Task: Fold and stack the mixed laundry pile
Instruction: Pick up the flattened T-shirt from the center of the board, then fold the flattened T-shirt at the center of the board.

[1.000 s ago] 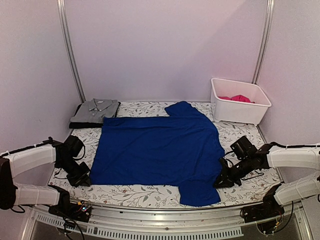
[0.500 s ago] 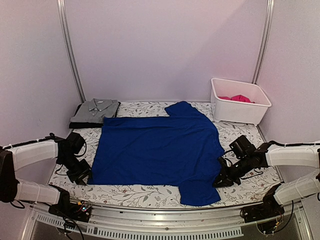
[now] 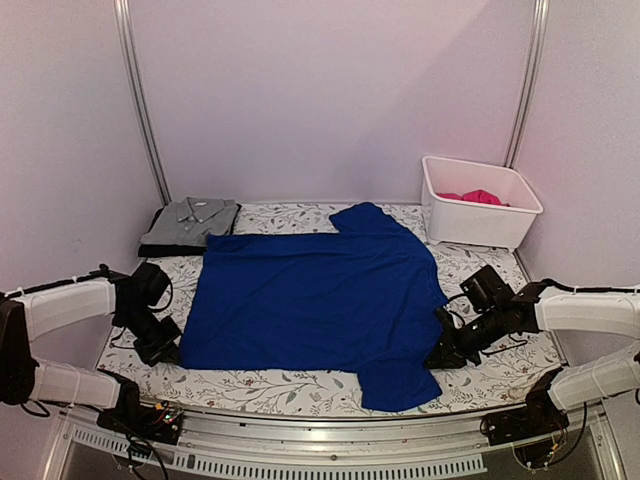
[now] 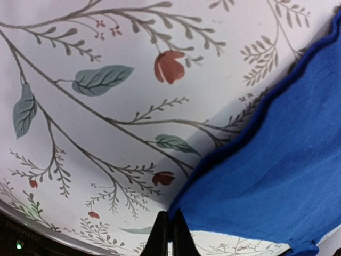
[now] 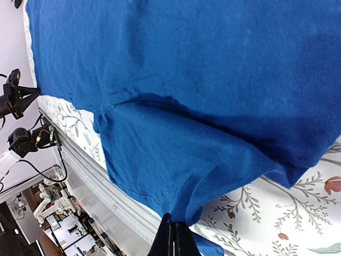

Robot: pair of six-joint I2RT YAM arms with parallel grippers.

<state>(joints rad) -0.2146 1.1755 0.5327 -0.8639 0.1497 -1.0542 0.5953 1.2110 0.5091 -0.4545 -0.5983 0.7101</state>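
1. left gripper (image 3: 160,350): has shifted a little since a second ago and now sits at the near-left corner of the blue shirt (image 3: 320,295). in the wrist view it is closed (image 4: 169,217), and the corner runs right into the tips, so it looks pinched.
2. grey shirt (image 3: 190,220): folded at the far-left of the bench (image 3: 300,385), apart from the blue one. that piece looks done.
3. blue shirt: spread flat mid-bench, back side up, no fold in it yet. the near sleeve has drawn in slightly.
4. right gripper (image 3: 445,355): closed on the blue cloth at the near-right sleeve seam, confirmed in the wrist view (image 5: 173,224). it has barely moved.
5. bin (image 3: 440,225): far right, with the pink garment (image 3: 476,196) inside, untouched.
6. read: both near corners are held, so the first fold looks ready to start. i'd rate the left pinch as shallow, so it could slip.
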